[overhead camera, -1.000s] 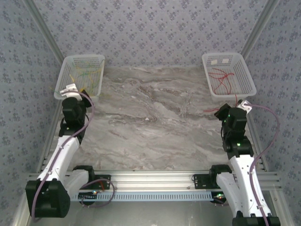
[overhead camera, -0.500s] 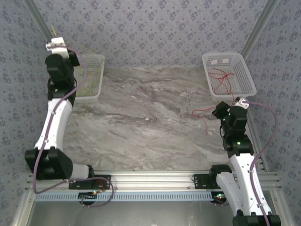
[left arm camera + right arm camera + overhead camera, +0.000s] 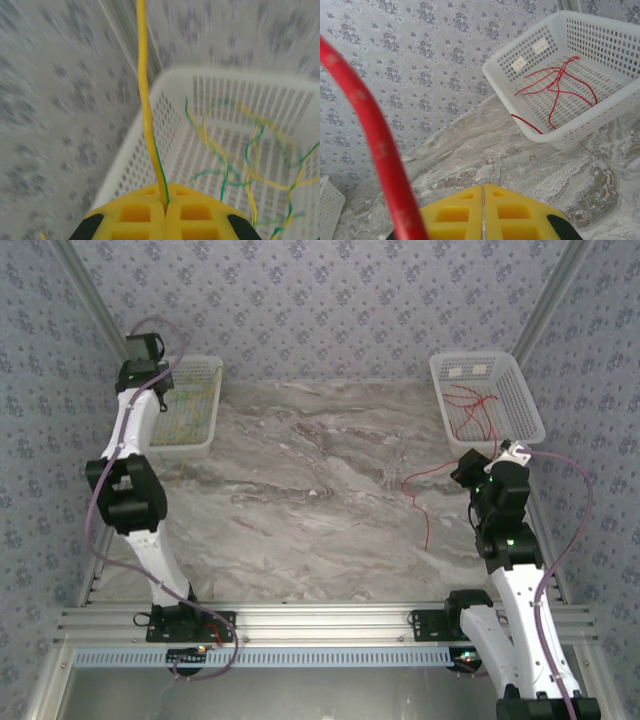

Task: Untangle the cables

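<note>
Yellow cable (image 3: pixel 143 100) now hoisted at 11 o'clock, left gripper (image 3: pixel 165 206) jaws clamped on it; right gripper (image 3: pixel 482 197), jaws together, prob. on red cable (image 3: pixel 375 135), keeps it at the right, so colours are separating.

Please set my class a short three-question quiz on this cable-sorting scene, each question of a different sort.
1. True or false: the left fingers are shut on a yellow cable.
2. Which colour are the cables in the right basket? A red, B green, C orange.
3. Fill in: the red cable from the right gripper trails onto the marble ___.
Key: 1 true; 2 A; 3 table.
</note>
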